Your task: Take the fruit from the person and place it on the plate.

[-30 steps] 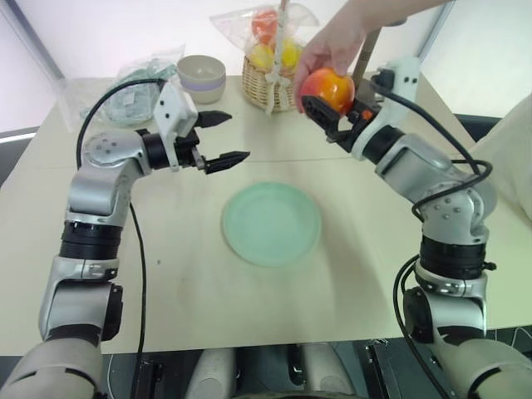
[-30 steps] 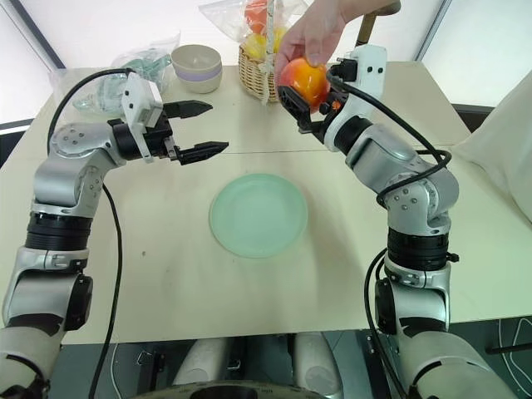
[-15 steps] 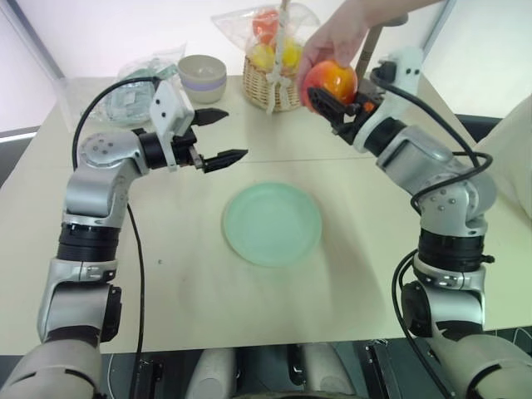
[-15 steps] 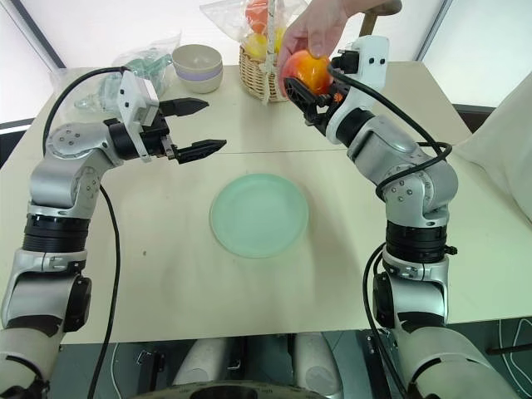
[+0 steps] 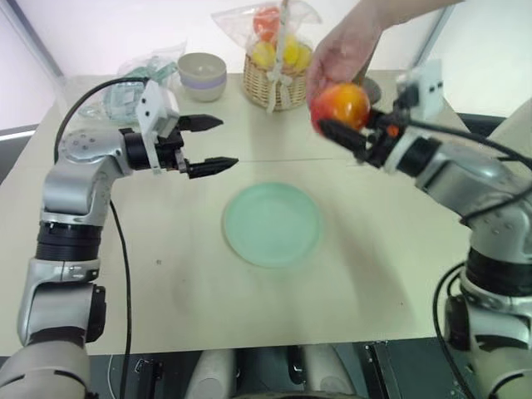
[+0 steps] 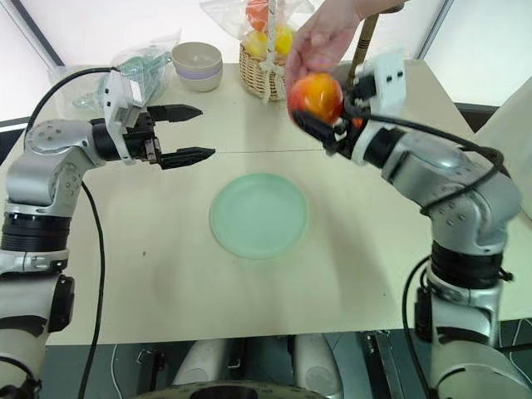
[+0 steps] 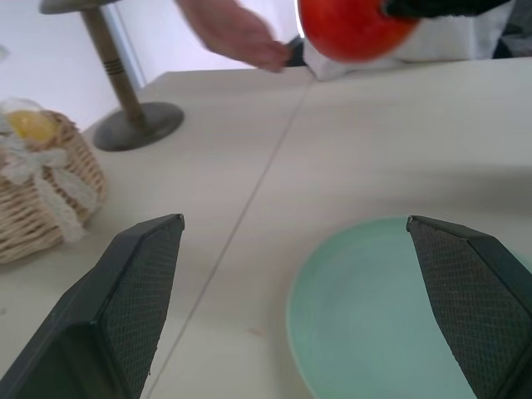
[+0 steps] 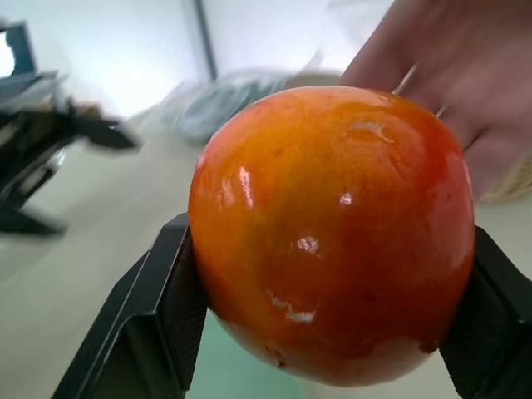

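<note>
Above the table, fruit (image 5: 341, 105) now leaves hand (image 5: 342, 51).

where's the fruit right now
The fruit is clamped in the right claw, in the air past the plate's far right edge, just under the person's hand and near the basket.
</note>
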